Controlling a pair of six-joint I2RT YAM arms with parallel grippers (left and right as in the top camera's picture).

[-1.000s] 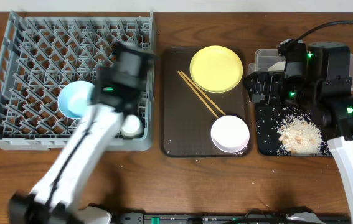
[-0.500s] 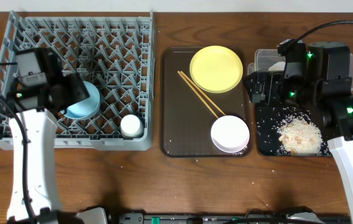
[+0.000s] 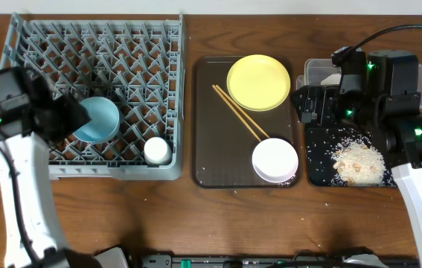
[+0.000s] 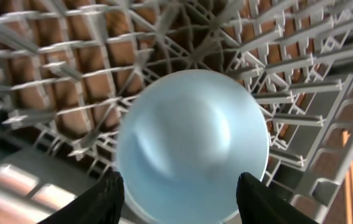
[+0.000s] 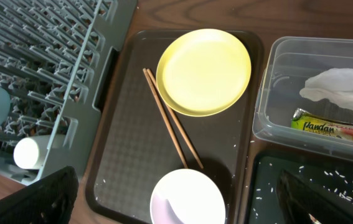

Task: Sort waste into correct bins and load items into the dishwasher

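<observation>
The left gripper (image 4: pixel 177 190) has its two dark fingers partly open, one on each side of the lower edge of the light blue bowl (image 4: pixel 192 143). The wrist view is too blurred to tell whether the fingers touch it. The bowl is a smooth, glossy pale-blue round that fills the middle of that view. Overhead it leans among the upright pegs near the middle of the grey dish rack (image 3: pixel 17 160). A small white cup (image 3: pixel 156 150) stands in the same rack near its front right corner, well apart from the bowl.

The right gripper (image 5: pixel 179 186) is spread wide with nothing between its fingers. It hangs above the gap between the dark brown serving tray (image 3: pixel 218 149) and the bins. On that tray a round yellow plate (image 3: pixel 259 82) lies at the back. A pair of thin wooden chopsticks (image 3: pixel 240 112) runs diagonally just beside the plate, and a white bowl (image 3: pixel 275 160) sits at the front right.

Further right, the clear plastic tub (image 5: pixel 269 93) holds a crumpled white napkin (image 5: pixel 341 84) and a green-and-yellow snack wrapper (image 5: pixel 332 121). In front of the tub, the glossy black tray (image 3: pixel 318 149) carries a heap of whitish rice scraps (image 3: pixel 358 162), with loose grains scattered around the heap.
</observation>
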